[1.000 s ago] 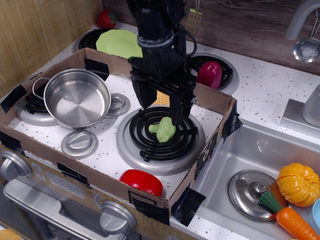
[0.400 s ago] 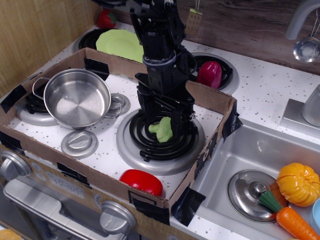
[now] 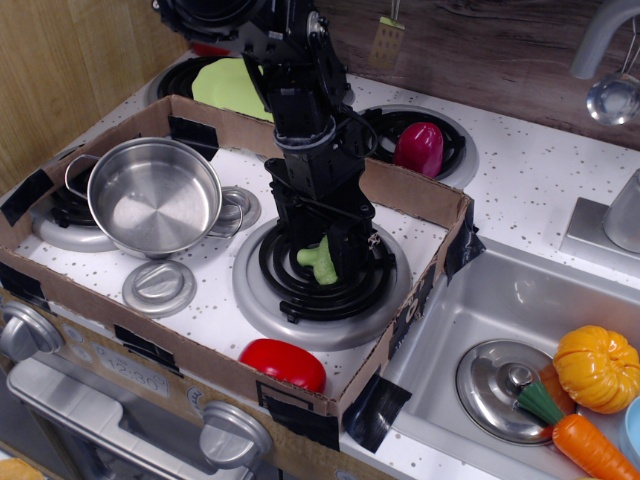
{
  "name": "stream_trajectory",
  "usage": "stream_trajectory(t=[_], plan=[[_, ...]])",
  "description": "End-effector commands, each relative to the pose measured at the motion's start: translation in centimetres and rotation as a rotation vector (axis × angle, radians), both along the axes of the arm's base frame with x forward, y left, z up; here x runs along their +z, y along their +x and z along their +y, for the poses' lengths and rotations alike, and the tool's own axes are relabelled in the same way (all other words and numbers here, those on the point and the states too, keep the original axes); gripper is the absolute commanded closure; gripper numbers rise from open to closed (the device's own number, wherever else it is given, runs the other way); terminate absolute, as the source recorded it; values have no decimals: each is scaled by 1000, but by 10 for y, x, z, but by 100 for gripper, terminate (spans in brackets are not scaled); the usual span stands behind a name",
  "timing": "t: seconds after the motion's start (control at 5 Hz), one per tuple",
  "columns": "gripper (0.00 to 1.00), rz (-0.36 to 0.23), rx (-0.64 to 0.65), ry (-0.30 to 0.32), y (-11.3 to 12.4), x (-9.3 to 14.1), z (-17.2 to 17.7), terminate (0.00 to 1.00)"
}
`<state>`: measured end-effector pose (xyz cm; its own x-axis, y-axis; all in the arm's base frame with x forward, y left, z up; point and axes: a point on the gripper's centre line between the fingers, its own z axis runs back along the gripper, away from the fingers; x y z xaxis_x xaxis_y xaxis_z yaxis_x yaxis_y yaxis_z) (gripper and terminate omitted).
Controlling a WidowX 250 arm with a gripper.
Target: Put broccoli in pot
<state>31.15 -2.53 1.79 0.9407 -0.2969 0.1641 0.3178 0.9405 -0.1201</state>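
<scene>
The light-green broccoli lies on the black coil of the front right burner. My black gripper has come down over it, with one finger on each side of the floret. The jaws stand open around it and the broccoli still rests on the coil. The shiny steel pot stands empty on the front left burner, well to the left of the gripper. The gripper's body hides the back of the broccoli.
A low cardboard wall rings the stove top. A red toy lies at its front edge and a small steel disc lies before the pot. A magenta vegetable and a green plate are behind. The sink holds a lid, a pumpkin and a carrot.
The gripper has come down from above the burner until its fingers straddle the broccoli. The broccoli and the pot have not moved.
</scene>
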Motion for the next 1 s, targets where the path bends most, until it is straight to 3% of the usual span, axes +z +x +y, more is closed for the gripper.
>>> stream_trajectory(t=[0.0, 0.4, 0.8], plan=[[100, -40, 17, 24, 2, 13, 1, 0], [100, -22, -46, 48, 2, 57, 13, 0], [100, -64, -97, 89, 2, 89, 37, 0]])
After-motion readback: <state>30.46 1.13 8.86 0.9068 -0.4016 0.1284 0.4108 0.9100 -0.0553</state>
